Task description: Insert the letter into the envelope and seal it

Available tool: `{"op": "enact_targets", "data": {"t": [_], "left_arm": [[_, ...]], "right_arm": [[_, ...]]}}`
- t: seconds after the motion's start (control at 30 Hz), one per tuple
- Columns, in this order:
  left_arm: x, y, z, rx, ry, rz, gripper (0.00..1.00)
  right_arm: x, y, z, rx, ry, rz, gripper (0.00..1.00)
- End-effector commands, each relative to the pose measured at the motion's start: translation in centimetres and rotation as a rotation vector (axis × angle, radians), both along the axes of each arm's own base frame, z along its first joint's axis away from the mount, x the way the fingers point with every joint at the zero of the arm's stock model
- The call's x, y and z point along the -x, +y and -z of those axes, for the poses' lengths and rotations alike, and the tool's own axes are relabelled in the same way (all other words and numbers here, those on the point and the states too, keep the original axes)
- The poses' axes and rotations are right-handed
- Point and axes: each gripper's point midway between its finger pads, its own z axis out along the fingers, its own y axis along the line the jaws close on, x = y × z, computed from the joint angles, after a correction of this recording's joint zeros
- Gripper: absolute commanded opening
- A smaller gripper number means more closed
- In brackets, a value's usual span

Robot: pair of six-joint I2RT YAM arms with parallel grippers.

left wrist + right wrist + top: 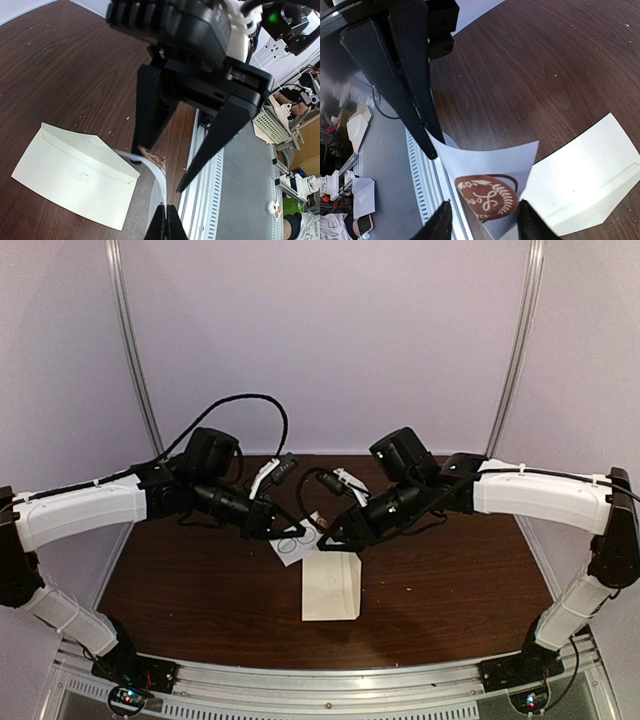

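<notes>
Dark brown wood made up the bench (450, 580), and on it the cream envelope (331, 587) lay flat near the middle, just nearer the arm bases than the two pincers and touched by neither. Above it the left pincer (162, 216) was clenched on the edge of a small white sticker card (485, 160), holding it clear of the wood. The right pincer (482, 212) stood released, its two fingers spread to either side of the card, where a round brown sticker (486, 197) sat.
</notes>
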Motion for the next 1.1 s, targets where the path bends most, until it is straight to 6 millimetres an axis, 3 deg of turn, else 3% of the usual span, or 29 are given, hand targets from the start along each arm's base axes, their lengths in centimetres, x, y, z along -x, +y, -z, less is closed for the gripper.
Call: {"op": "enact_targets", "data": {"t": [0.0, 0.07, 0.17, 0.4, 0.53, 0.8, 0.9, 1.07], "left_arm": [[0.4, 0.7, -2.4, 0.076, -0.077, -0.025, 0.0], [0.6, 1.1, -3.8, 0.144, -0.117, -0.056, 0.0], [0.5, 1.6, -6.3, 0.266, -0.199, -0.098, 0.0], [1.4, 1.8, -9.4, 0.433, -0.266, -0.087, 0.0], [2.2, 0.9, -9.2, 0.417, -0.253, -0.018, 0.0], [2.8, 0.6, -7.5, 0.343, -0.213, 0.026, 0.0], [3.3, 0.4, -6.9, 0.327, -0.188, 0.058, 0.0], [3.8, 0.0, -6.5, 0.305, -0.182, 0.085, 0.0]], "right_arm": [[-1.2, -1.4, -3.1, -0.12, -0.008, 0.12, 0.64], [-2.3, -2.6, -4.9, -0.228, 0.018, 0.209, 0.74], [-2.8, -3.6, -7.0, -0.41, 0.077, 0.297, 0.78], [-0.7, -2.8, -11.0, -0.666, 0.136, 0.276, 0.8], [-1.1, -3.6, -12.8, -0.68, 0.04, 0.321, 0.77], [-2.0, -4.4, -12.2, -0.485, -0.112, 0.347, 0.64], [-0.4, -3.5, -12.8, -0.488, -0.096, 0.231, 0.56], [1.5, -2.8, -12.9, -0.492, -0.054, 0.107, 0.5]]}}
